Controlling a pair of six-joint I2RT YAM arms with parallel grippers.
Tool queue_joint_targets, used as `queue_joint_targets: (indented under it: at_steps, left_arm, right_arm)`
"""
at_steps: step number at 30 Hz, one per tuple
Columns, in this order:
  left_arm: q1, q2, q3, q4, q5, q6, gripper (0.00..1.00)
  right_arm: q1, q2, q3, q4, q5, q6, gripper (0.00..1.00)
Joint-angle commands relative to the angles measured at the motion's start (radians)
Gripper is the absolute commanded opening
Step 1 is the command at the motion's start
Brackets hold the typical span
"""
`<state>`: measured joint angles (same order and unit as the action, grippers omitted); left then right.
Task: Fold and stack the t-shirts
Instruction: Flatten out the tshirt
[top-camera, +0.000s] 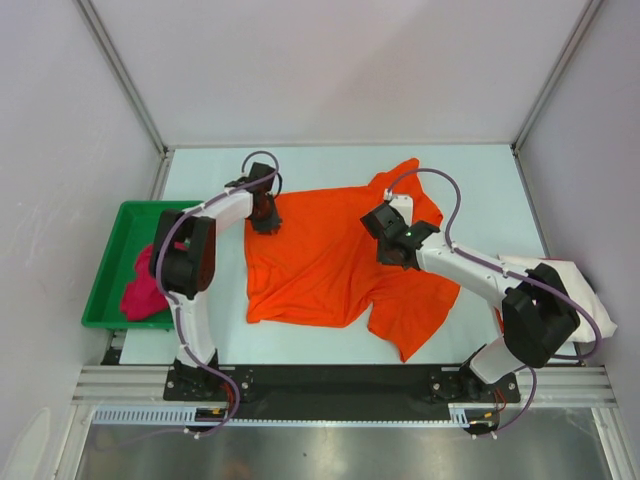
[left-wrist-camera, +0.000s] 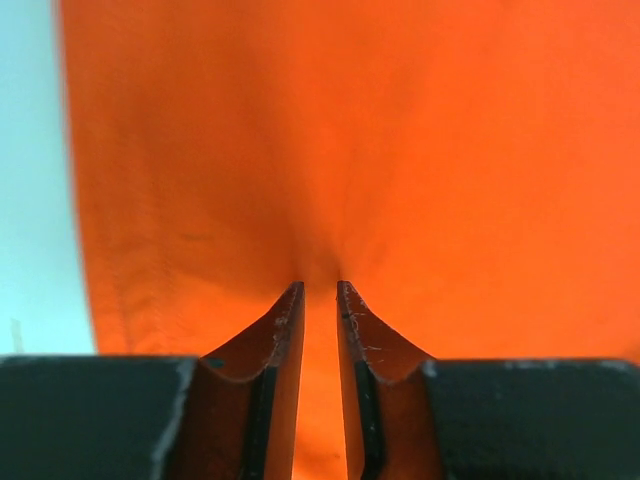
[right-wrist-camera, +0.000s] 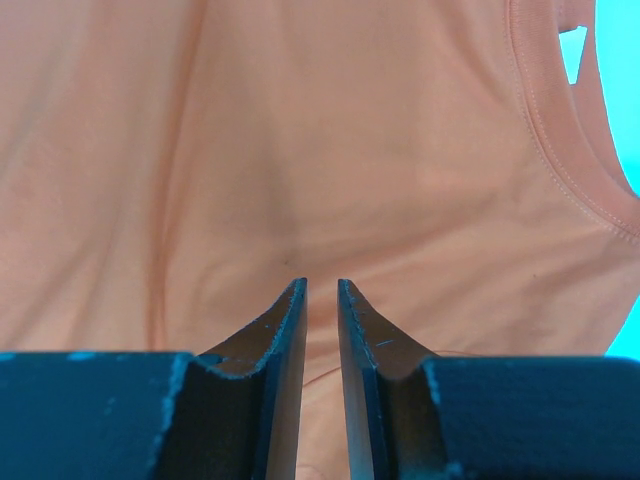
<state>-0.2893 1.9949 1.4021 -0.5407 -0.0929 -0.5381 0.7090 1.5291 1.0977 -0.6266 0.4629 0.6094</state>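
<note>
Cloth of the orange t-shirt (top-camera: 330, 265) lies spread beneath both pincers. At the shirt's far left edge, the left pincer (left-wrist-camera: 320, 288) has its jaws nearly together just above flat orange fabric. The right pincer (right-wrist-camera: 320, 284), near the collar, shows jaws just as narrow, well above the cloth, with nothing between them. The magenta t-shirt (top-camera: 143, 285) rests in the green tray (top-camera: 105, 270), well left of the left pincer. The off-white t-shirt (top-camera: 580, 290) lies right of the right pincer.

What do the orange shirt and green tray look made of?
The orange shirt: soft knit cloth, matte; it creases and drapes, with a stitched collar band in the right wrist view. The green tray: probably moulded plastic, smooth with slight sheen; rigid straight rim.
</note>
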Motion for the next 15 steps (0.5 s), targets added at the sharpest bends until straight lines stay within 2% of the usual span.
queue_joint_targets:
  at_steps: [1,6,10,15]
  left_arm:
    - [0.044,0.024,0.113,0.019,0.001,0.041,0.23]
    - [0.055,0.108,0.247,-0.041,-0.048,0.076,0.26]
    - [0.056,0.200,0.409,-0.113,-0.062,0.096,0.26]
    - [0.056,0.294,0.501,-0.186,-0.096,0.096,0.24]
  right_arm:
    - [-0.002,-0.027,0.011,0.011,-0.003,-0.008,0.24]
    - [-0.002,-0.027,0.022,0.016,-0.027,-0.019,0.24]
    - [-0.002,-0.027,0.042,0.016,-0.041,-0.030,0.24]
    - [-0.006,-0.024,0.070,0.013,-0.032,-0.059,0.24]
